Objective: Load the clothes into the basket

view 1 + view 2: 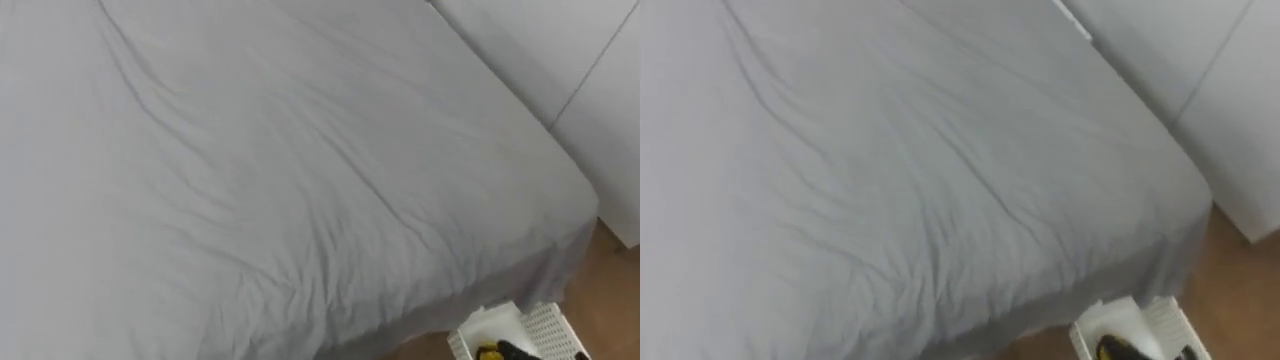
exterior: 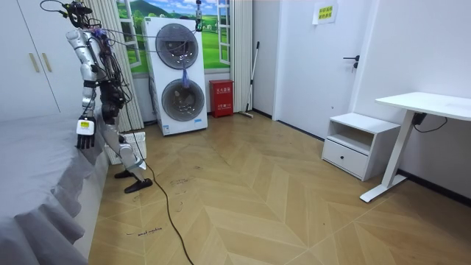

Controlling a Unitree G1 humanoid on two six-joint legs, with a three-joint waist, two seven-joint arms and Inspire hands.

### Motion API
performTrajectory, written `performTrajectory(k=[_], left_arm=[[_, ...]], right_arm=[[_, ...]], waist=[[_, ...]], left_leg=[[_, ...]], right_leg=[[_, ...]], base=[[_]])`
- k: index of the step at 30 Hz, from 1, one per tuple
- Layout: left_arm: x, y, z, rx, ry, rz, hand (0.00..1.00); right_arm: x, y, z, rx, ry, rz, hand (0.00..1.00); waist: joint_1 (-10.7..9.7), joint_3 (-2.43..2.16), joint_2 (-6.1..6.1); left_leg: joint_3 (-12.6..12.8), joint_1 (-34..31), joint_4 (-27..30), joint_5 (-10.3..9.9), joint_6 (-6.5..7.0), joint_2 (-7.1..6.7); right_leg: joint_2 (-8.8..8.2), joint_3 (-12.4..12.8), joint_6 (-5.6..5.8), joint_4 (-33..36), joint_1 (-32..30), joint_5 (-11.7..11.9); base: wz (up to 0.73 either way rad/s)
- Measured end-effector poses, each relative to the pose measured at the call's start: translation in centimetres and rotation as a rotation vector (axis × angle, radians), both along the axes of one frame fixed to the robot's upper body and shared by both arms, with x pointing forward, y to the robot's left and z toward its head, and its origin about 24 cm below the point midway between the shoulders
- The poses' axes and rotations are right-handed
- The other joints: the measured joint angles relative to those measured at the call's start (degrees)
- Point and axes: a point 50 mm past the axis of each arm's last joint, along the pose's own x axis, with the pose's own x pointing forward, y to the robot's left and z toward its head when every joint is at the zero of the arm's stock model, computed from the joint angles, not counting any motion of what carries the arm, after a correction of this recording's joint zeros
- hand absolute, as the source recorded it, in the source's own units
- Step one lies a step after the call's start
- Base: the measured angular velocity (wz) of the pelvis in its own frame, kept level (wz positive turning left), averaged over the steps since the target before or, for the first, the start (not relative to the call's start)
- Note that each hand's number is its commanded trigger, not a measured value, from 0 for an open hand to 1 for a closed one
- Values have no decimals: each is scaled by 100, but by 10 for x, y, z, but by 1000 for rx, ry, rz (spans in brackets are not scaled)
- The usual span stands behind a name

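Robot stands at bed [image 1: 250, 170] corner, facing it; stacked washers [image 2: 179, 77] behind robot in room view. Wrinkled grey sheet covers bed. White basket [image 1: 555, 322] on wood floor [image 1: 612, 285] just beside bed corner, at eye views' lower right, cut by frame edge. Clothes [image 1: 490, 326] inside basket: white piece, yellow bit; right hand's dark fingers beside it. Left hand [image 2: 85, 138] hangs beside bed edge in room view; open. White wardrobe [image 1: 570, 60] beyond bed.
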Motion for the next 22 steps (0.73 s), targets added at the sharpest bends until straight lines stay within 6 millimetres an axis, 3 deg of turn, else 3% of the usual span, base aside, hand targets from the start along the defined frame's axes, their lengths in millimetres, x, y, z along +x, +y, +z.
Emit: performTrajectory(k=[3, 5, 7, 8, 12, 22], left_arm=[[-3, -5, -1, 20, 9, -36, 0], [-3, -5, -2, 25, 9, -32, 0], [-5, -5, -2, 30, 13, -41, 0], [-2, -5, -1, 35, 8, -53, 0], [0, -2, -1, 67, 7, -32, 0], [4, 1, -1, 123, 15, -53, 0]], right_arm=[[-12, 17, -12, 66, 54, 44, 0], [-19, 31, -20, 126, 87, 76, 0], [-28, 38, -24, 153, 121, 103, 0], [-33, 39, -26, 165, 142, 119, 0], [-45, 47, -32, 187, 219, 175, 0], [-43, 65, -35, 236, 254, 360, 0]], waist=[[117, -19, -180], [156, -76, -280], [208, -63, -359], [220, -79, -393], [303, -41, -514], [553, -6, -617]], left_leg=[[-103, 287, 16, 1, 1, 21], [-213, 368, 17, 0, 1, 27], [-282, 449, 16, -1, 1, 36], [-377, 477, 13, -1, 2, 32], [-535, 553, 16, -1, 2, 8], [-689, 687, 0, -3, 5, -31]], right_leg=[[-3, -128, 36, -207, 438, -34], [-18, -272, 70, -381, 662, -17], [-16, -372, 97, -516, 864, 11], [-25, -452, 112, -594, 965, 19], [-70, -567, 149, -600, 1113, -33], [-115, -719, 200, -694, 1342, -56]], base=[[21], [30], [32], [35], [21], [9]])
